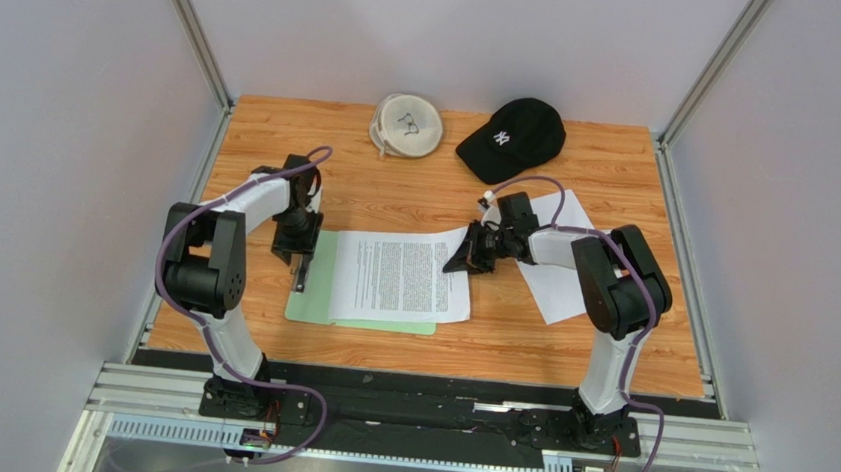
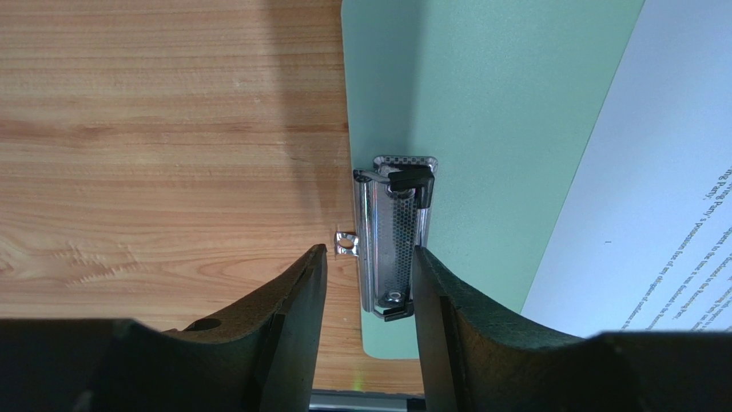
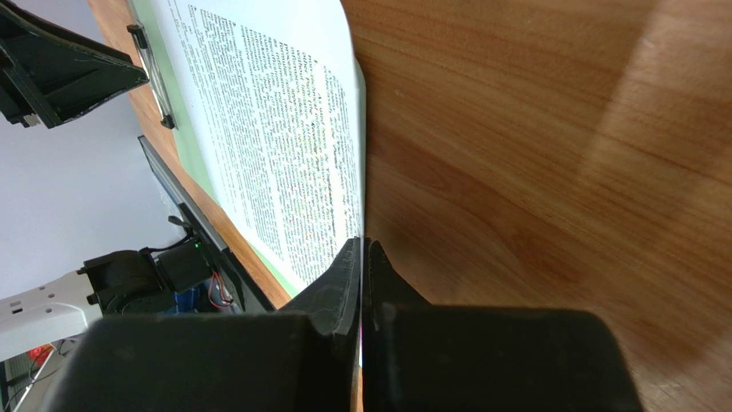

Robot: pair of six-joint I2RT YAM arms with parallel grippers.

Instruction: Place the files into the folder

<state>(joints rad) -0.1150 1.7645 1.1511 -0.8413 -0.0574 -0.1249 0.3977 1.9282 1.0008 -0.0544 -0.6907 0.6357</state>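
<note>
- The folder (image 1: 313,295) lies flat near the table's (image 1: 417,191) front-left corner, its clip (image 2: 397,232) on the short end facing the left edge.
- The printed sheet (image 1: 399,279) lies text-up across the folder. It stops short of the clip and overhangs the folder's right end.
- The left gripper (image 2: 369,253) is down over the clip with its jaws spread to either side. Whether they already press it I cannot tell.
- The right gripper (image 3: 362,249) has its jaws pressed together, pinching the printed sheet's right edge.
- Risk: the sheet is not under the clip. If the clip is not lifted enough, a push from the far end would likely buckle the thin paper against it.
- Risk: the left jaws could slip off the narrow metal, letting the clip snap down early.
- Risk: nothing pins the folder, so a sideways push may slide it on the wood.
- Count: one folder and one clip. Two sheets show, the second (image 1: 554,292) blank-side up under the right arm near the table's right edge.
- Along the back edge sit one black cap (image 1: 512,139) and one round white dish-like thing (image 1: 408,125).
</note>
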